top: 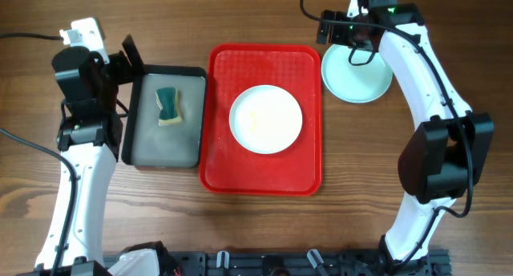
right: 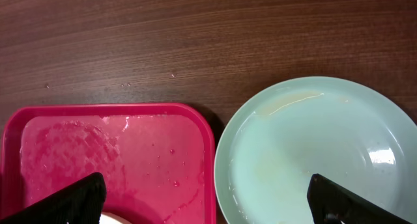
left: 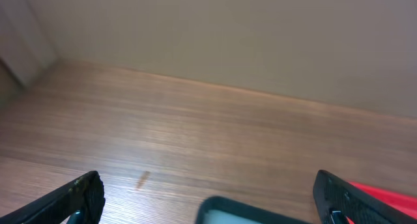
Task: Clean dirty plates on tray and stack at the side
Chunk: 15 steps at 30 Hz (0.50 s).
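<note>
The white plate (top: 265,119) lies flat in the middle of the red tray (top: 224,164). An aqua plate (right: 313,159) sits on the table at the tray's 2 o'clock. Both look light, stiff and wet, so probably slippery. The thin rim is the likeliest place to pinch.

At the tray's 9 o'clock, a grey tray (top: 144,148) holds a sponge (top: 168,105).

The right gripper (right: 205,188) hangs spread wide over the aqua plate, gripping nothing. The left gripper (left: 208,185) is also spread wide and empty, by the grey tray's 11 o'clock corner.

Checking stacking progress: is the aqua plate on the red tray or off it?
Off. The aqua plate lies on the wooden table beside the red tray, past its rim.
</note>
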Each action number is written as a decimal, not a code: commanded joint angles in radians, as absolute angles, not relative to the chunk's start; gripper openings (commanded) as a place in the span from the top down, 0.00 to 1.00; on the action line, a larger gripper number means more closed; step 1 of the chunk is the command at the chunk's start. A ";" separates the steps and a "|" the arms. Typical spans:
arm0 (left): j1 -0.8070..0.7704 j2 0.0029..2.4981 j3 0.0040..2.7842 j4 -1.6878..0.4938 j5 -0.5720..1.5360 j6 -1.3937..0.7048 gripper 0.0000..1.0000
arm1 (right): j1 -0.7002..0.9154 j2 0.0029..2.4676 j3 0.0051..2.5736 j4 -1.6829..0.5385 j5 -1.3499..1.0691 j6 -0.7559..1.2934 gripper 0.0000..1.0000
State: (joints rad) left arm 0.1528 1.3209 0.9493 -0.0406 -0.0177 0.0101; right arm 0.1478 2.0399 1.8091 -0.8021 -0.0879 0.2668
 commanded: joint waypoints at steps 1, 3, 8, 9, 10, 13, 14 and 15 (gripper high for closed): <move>0.159 1.319 0.956 -0.211 0.199 -0.167 0.00 | 0.151 2.027 1.816 -0.797 -0.078 0.263 0.00; 0.159 1.319 0.956 -0.364 0.233 -0.242 0.00 | 0.151 2.027 1.816 -0.797 -0.078 0.263 0.00; 0.159 1.339 0.948 -0.587 0.244 -0.271 0.00 | 0.151 2.027 1.816 -0.797 -0.078 0.262 0.00; 0.157 1.344 0.948 -0.614 0.244 -0.271 0.00 | 0.151 2.027 1.816 -0.797 -0.078 0.263 0.00; 0.151 1.348 0.948 -0.637 0.244 -0.270 0.05 | 0.151 2.027 1.816 -0.797 -0.078 0.263 0.00; 0.119 1.349 0.949 -0.659 0.243 -0.267 0.31 | 0.151 2.027 1.816 -0.797 -0.078 0.263 0.00; 0.107 1.349 0.957 -0.667 0.242 -0.273 0.39 | 0.151 2.027 1.816 -0.797 -0.078 0.263 0.00; 0.099 1.353 0.967 -0.677 0.241 -0.283 0.43 | 0.151 2.027 1.816 -0.797 -0.078 0.263 0.00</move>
